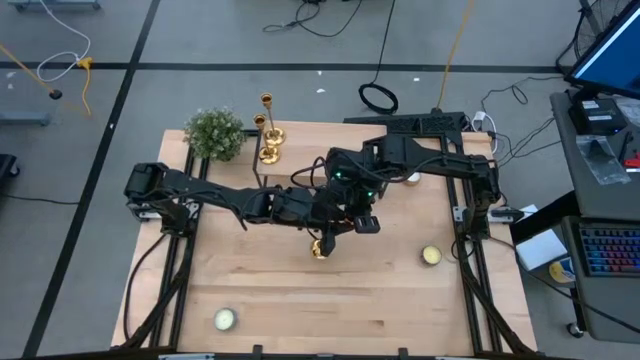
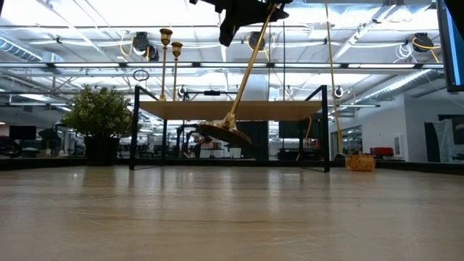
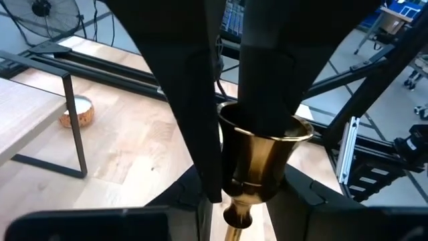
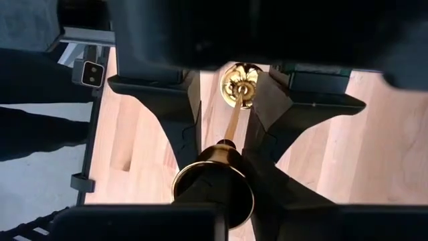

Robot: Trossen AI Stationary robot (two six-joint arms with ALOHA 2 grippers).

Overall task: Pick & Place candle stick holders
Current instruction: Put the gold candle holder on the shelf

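- Both arms met over the middle of the table (image 1: 300,290), one candle stick holder (image 2: 243,80) hanging tilted between them, clear of the wood in the low view.
- Round flared base (image 2: 225,133) lowest, stem slanting up to the dark hardware at the top of the low view.
- Left end effector (image 3: 257,120) closing on the top cup (image 3: 264,157) of that holder, dark fingers (image 3: 184,100) on either side of the rim.
- Right end effector (image 4: 224,127) set about the same holder: fingers on either side of the thin stem, the gold cup close under the camera; cannot tell whether touching the stem.
- Two more candle stick holders (image 1: 268,128) upright at the far edge of the table, just beside a green plant (image 1: 215,133).
- Short candles on the table near the front (image 1: 225,319) and right (image 1: 431,255).
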